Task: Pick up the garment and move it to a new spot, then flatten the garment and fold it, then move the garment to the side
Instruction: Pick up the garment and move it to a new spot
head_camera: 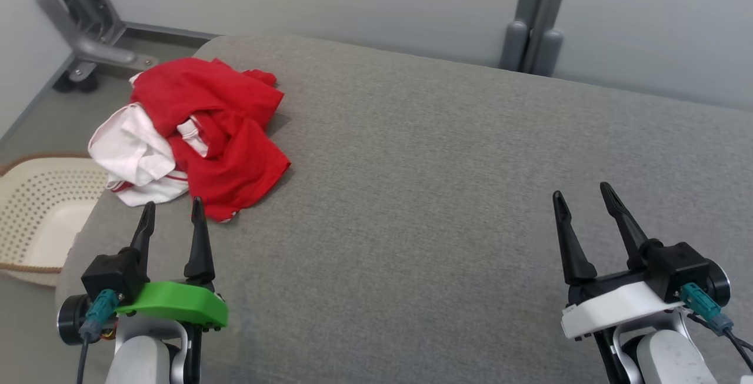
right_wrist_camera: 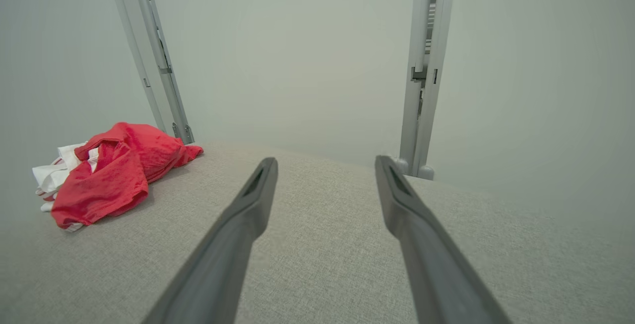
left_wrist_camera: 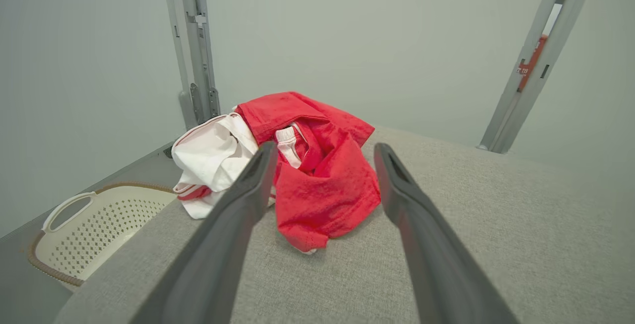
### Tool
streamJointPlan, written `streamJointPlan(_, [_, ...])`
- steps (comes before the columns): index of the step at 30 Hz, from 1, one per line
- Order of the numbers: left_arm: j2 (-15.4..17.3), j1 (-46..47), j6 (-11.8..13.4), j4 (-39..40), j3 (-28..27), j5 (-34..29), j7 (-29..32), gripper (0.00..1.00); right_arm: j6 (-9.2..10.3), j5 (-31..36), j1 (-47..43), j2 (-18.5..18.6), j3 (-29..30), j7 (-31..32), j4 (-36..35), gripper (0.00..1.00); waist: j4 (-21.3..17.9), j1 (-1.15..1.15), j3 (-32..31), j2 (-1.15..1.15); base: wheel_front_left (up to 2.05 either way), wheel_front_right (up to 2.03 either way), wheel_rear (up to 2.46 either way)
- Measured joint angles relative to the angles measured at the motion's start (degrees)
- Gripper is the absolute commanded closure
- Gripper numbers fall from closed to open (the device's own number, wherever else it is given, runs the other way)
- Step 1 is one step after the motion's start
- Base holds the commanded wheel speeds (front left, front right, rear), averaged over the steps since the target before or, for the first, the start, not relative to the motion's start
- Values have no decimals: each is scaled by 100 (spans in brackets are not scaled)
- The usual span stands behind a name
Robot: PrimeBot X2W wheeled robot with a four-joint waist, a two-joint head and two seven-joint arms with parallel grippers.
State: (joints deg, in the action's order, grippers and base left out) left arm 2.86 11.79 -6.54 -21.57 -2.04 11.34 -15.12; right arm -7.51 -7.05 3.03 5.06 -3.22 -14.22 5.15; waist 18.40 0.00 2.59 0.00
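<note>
No step is done: the garment (head_camera: 217, 119) lies crumpled just ahead of the open left jaws, right jaws open too.

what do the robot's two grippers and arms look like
The left gripper has two long tapering black fingers on a green mount; the right gripper has the same fingers on a white mount. Each carries a teal connector with a dark cable, above a pale grey forearm.
</note>
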Motion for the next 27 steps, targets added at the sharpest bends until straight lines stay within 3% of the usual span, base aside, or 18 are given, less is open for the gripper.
streamJointPlan(12, [0,-53,59,83,-85,187,0,0,-1,-29,7,42,-109,102,-169,0,777,0,188,0,0,0,0])
streamJointPlan(22, [-1,245,94,-134,302,281,0,0,-1,-29,279,248,-202,318,-469,0,722,0,540,0,0,0,0])
streamJointPlan(27, [-2,1037,68,-1113,681,708,-2,0,-1,19,541,508,-214,570,-856,0,603,0,941,0,0,0,0])
